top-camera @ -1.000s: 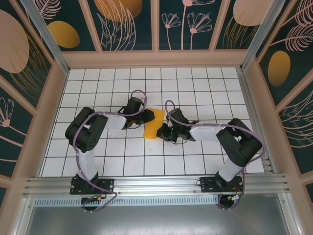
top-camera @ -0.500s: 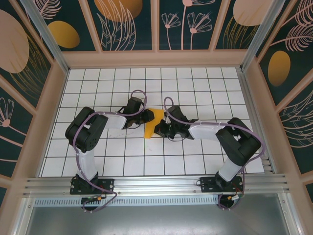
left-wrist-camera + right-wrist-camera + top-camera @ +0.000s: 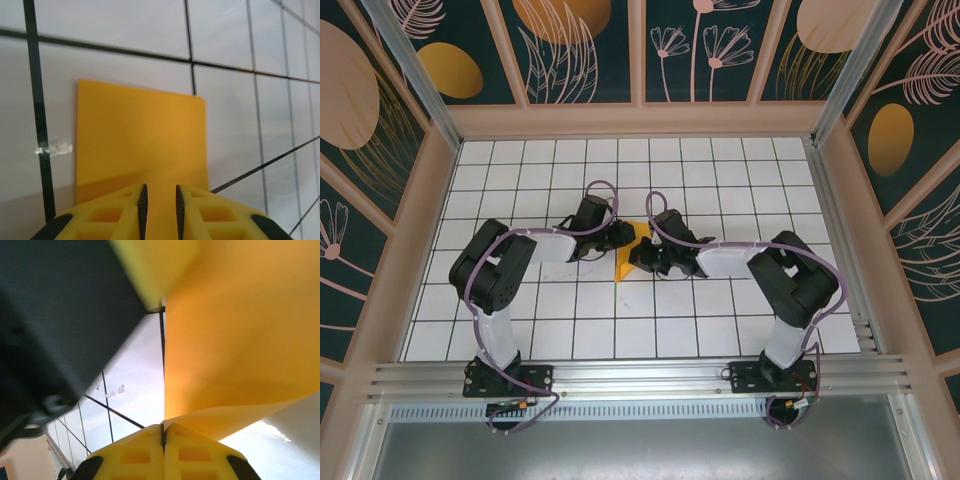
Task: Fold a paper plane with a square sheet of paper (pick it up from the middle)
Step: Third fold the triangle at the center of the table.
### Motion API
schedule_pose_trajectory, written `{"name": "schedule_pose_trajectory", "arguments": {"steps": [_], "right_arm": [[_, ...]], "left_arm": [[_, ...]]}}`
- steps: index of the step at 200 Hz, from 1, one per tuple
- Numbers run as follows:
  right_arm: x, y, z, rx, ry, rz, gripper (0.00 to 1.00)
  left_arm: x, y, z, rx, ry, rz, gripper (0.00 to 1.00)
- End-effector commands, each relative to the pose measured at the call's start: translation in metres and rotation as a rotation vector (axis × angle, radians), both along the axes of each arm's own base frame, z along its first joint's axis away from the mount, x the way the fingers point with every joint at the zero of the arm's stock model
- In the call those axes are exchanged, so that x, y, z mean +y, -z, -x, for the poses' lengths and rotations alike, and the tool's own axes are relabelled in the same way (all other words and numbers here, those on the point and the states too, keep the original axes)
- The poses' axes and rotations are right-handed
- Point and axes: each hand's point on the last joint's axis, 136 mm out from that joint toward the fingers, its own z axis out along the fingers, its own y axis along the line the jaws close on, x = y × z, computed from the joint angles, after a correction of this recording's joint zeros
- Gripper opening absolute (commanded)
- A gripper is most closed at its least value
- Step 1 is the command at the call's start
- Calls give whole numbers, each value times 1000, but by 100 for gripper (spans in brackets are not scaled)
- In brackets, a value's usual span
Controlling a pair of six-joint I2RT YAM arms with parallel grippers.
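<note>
White gridded tabletop (image 3: 520,330) stretches from the arm bases at the near edge to the patterned far wall (image 3: 580,60). At its middle both hands meet at the square sheet of paper (image 3: 627,270), now a smaller creased orange shape. The right hand (image 3: 163,429) is closed tight, pinching a lifted edge of the paper between its fingertips. Just beyond, the left hand (image 3: 159,195) sits over the paper's flat part, its jaws a narrow slit apart.

A lab robot cell. Leaf-patterned panels (image 3: 590,50) wall a white gridded tabletop (image 3: 720,180) at 9, 12 and 3 o'clock. An aluminium rail (image 3: 640,378) lies at 6 o'clock.
</note>
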Motion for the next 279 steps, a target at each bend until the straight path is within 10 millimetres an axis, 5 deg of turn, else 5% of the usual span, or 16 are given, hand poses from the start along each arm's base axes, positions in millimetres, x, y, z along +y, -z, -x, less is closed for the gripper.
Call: {"name": "schedule_pose_trajectory", "arguments": {"steps": [1, 101, 279], "right_arm": [[0, -1, -13, -29, 37, 2, 5], [1, 3, -23, -26, 88, -14, 5], [9, 16, -31, -39, 35, 20, 5]], "left_arm": [[0, -31, -17, -73, -24, 38, 26], [0, 23, -19, 61, -7, -57, 22], [0, 29, -16, 83, 2, -66, 20]]}}
